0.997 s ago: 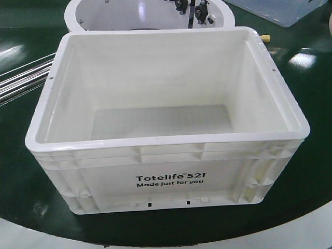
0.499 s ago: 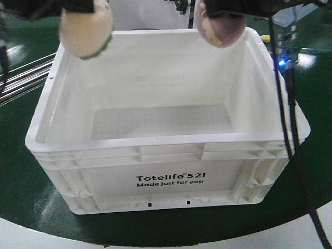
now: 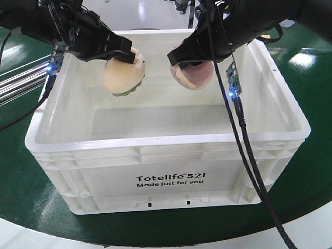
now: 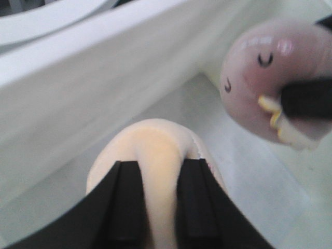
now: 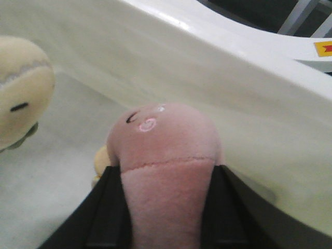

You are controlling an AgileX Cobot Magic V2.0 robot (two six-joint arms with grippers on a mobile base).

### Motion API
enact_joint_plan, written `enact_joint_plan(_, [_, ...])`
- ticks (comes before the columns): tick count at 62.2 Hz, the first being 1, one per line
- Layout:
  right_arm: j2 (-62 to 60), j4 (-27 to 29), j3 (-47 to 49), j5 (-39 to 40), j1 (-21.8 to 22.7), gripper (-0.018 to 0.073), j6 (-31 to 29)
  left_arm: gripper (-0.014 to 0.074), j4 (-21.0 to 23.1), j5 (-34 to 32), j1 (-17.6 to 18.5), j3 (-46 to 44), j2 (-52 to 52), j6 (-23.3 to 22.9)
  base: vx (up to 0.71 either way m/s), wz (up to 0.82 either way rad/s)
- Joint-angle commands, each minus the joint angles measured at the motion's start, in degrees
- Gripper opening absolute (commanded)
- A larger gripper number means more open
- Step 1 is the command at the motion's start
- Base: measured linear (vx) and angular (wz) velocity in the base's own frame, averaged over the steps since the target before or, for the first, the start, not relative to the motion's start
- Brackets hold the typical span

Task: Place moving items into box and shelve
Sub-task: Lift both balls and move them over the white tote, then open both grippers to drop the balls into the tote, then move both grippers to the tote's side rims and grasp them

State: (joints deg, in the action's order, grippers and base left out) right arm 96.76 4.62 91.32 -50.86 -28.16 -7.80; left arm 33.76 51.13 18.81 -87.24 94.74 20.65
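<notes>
One white box (image 3: pixel 167 139) stands on the dark green worktop (image 3: pixel 21 197), its printed side nearest the front camera and its floor bare. One black braided cable (image 3: pixel 249 155) hangs from the right arm across the box's front rim and wall. Above the open box, below rim level against the far wall, hang two soft balls, side by side and apart. The left gripper (image 3: pixel 125 56) has its jaws closed on the one pale cream ball (image 3: pixel 121 79). The right gripper (image 3: pixel 185 61) has its jaws clamped on the one dusty pink ball (image 3: pixel 194 76), which has a stitched seam and small embroidered marks. Neither ball touches the floor of the box. Beyond the box, at left, shiny metal rails (image 3: pixel 21 83) lie on the worktop.
</notes>
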Motion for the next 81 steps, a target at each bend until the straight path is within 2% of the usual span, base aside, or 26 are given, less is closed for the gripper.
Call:
enact_joint_plan(1, [-2.4, -0.4, 1.83, 4.7, 0.25, 0.0482, -0.07, 0.0412, 2.55, -5.02, 0.22, -1.8, -2.46, 0.49, 0.0, 0.0])
enact_joint_plan(10, [-2.95, -1.09, 1.94, 8.86, 0.25, 0.0614, -0.19, 0.0593, 2.55, -7.53, 0.22, -1.8, -2.46, 0.49, 0.0, 0.0])
enact_joint_plan(17, [-3.6, -4.62, 2.0, 9.5, 0.25, 0.0629, -0.14, 0.0643, 2.6, -8.82, 0.22, -1.8, -2.56, 0.32, 0.0, 0.0])
enact_joint_plan(28, [-6.75, -7.2, 2.0, 9.25, 0.65, 0.0607, 2.6, 0.062, 2.76, -12.46, -0.03, -1.86, -4.36, -0.23, 0.0, 0.0])
enact_joint_plan(37, [-11.26, -7.38, 2.0, 9.53, 4.85, 0.0592, 4.61, 0.0577, 1.62, -14.65, -2.24, -1.86, -8.17, -0.23, 0.0, 0.0])
enact_joint_plan(44, [-13.85, -7.31, 1.82, 5.53, 11.17, 0.0592, 3.56, 0.0552, -3.53, -12.72, -5.13, -1.81, -11.69, -0.23, 0.0, 0.0])
enact_joint_plan(51, [-14.22, -2.72, -0.45, 1.48, 17.27, 0.0592, 1.6, 0.0521, -9.75, -2.91, -7.87, -1.81, -13.28, -3.03, 0.0, 0.0])
enact_joint_plan(56, [-14.61, 0.46, -5.48, 3.27, 18.56, 0.0592, -0.21, 0.0502, -15.22, 0.24, -8.99, -1.6, -13.04, -6.82, 0.0, 0.0])
enact_joint_plan(63, [-15.25, 1.54, -13.49, 7.95, 18.56, 0.0592, -0.43, 0.0491, -20.66, -1.16, -9.25, 0.81, -13.36, -13.64, 0.0, 0.0])
enact_joint_plan(71, [-15.87, 2.65, -19.08, 9.71, 18.56, 0.0592, 0.7, 0.0491, -20.18, -1.65, -9.25, 5.89, -13.36, -18.79, 0.0, 0.0])
enact_joint_plan(81, [-16.5, 2.99, -20.85, 10.29, 18.37, 0.0592, 0.7, 0.0491, -14.5, -1.95, -9.06, 9.91, -13.41, -19.16, 0.0, 0.0])
